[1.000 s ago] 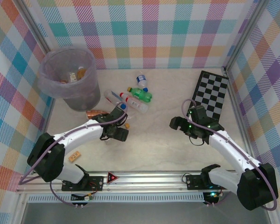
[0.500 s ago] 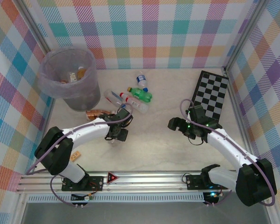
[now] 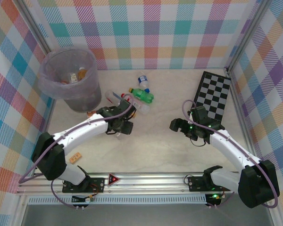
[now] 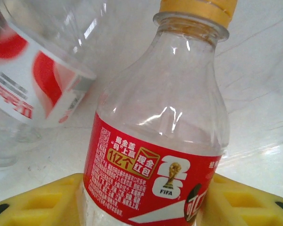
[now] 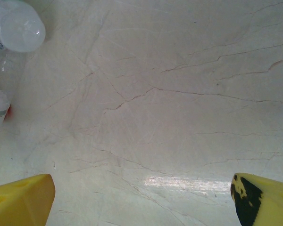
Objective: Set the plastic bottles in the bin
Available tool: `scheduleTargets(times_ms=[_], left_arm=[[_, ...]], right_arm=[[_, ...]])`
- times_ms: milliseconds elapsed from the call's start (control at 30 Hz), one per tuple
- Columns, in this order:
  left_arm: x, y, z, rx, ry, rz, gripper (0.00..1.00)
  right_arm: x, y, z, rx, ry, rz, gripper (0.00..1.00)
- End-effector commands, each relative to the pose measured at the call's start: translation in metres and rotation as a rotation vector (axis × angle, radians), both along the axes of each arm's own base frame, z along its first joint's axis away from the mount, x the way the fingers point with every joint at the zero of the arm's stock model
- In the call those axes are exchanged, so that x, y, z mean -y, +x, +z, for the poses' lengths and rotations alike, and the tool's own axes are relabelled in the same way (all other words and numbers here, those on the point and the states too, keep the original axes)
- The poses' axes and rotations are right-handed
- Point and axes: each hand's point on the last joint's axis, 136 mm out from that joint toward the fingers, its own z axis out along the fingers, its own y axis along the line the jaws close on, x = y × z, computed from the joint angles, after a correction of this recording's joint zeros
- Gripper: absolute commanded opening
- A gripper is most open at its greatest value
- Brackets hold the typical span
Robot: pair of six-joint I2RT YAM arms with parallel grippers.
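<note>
Since a second ago the left gripper (image 4: 141,205) has slid up to the pile (image 3: 137,98) and clamped a red-label bottle (image 4: 155,155), which we see held by the pile, not binned yet. A few bottles sit in the bin (image 3: 78,100) and roughly five lie out. The right gripper (image 5: 141,197) hangs wide open, empty. We reckon we're maybe halfway.

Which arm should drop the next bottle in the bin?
Left: the left gripper has the red-labelled bottle between its fingers, near the bin. The right gripper hangs open over bare table.
</note>
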Motion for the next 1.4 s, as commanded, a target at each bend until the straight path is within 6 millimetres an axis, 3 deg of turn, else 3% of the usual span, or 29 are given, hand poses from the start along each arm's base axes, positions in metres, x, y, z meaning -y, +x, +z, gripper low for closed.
scheduleTargets(times_ms=[0, 267, 467, 700, 933, 1067, 1200, 1367], left_arm=[[0.004, 0.002, 0.05, 0.084, -0.066, 0.004, 0.46], [-0.012, 0.042, 0.14, 0.182, -0.191, 0.106, 0.38], [-0.051, 0.081, 0.188, 0.239, -0.309, 0.242, 0.21], [-0.103, 0.137, 0.245, 0.317, -0.586, 0.393, 0.03], [-0.146, 0.178, 0.289, 0.395, -0.882, 0.505, 0.0], [-0.181, 0.194, 0.296, 0.451, -0.94, 0.612, 0.0], [-0.218, 0.214, 0.275, 0.41, -0.966, 0.781, 0.0], [-0.238, 0.231, 0.251, 0.356, -0.922, 0.881, 0.01]], right_arm=[[-0.003, 0.006, 0.012, 0.027, 0.016, 0.013, 0.96], [-0.005, 0.002, 0.02, 0.033, 0.033, 0.023, 0.96], [0.001, -0.003, 0.03, 0.057, 0.017, 0.019, 0.96], [0.002, -0.006, 0.034, 0.082, 0.036, 0.004, 0.96], [0.004, -0.014, 0.034, 0.085, 0.039, 0.007, 0.96], [0.007, -0.017, 0.034, 0.091, 0.031, 0.002, 0.96], [0.007, -0.021, 0.034, 0.097, 0.036, 0.009, 0.96], [0.011, -0.026, 0.034, 0.101, 0.012, 0.024, 0.96]])
